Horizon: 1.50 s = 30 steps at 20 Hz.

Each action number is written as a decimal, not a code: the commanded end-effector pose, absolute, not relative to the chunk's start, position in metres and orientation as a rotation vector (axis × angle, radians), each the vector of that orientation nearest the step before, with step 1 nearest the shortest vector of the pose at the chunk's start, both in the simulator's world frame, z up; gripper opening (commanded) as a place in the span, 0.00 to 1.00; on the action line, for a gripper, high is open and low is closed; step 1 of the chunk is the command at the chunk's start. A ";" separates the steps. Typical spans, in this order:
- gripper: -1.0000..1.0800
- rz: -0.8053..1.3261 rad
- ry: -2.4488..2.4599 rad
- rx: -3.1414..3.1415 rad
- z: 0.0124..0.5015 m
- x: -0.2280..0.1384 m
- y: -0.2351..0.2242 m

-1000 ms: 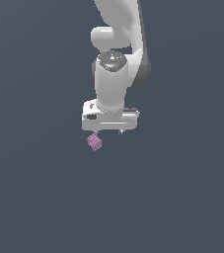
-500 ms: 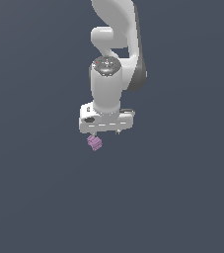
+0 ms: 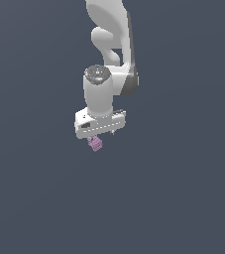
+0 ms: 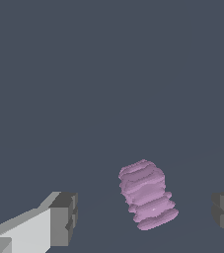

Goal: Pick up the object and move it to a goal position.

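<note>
The object is a tiny pale purple-pink ridged piece on the dark grey floor, just under the white hand of my arm in the exterior view. In the wrist view the object lies between my two grey fingertips, closer to the other one, and touches neither. My gripper is open wide and empty. In the exterior view my gripper hangs right above the piece, and its fingertips show below the hand.
A flat dark grey floor fills both views. The white arm rises from the hand toward the upper edge of the exterior view. Nothing else shows.
The hand has shifted toward the exterior view's left and slightly down, so it now sits more directly over the piece. The piece has not moved.
</note>
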State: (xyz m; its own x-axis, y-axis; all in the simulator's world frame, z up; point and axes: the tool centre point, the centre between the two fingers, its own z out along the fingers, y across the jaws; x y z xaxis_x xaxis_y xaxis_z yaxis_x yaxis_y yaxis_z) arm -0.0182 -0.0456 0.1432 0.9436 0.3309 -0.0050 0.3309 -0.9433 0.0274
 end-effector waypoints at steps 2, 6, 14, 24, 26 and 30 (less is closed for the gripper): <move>0.96 -0.002 0.637 3.053 0.132 -0.024 -0.055; 0.96 -0.004 0.765 3.030 0.121 -0.030 -0.064; 0.96 -0.002 0.972 2.981 0.102 -0.042 -0.079; 0.96 0.000 1.084 2.948 0.092 -0.048 -0.087; 0.96 0.000 1.087 2.947 0.092 -0.049 -0.087; 0.96 -0.001 1.082 2.949 0.089 -0.049 -0.087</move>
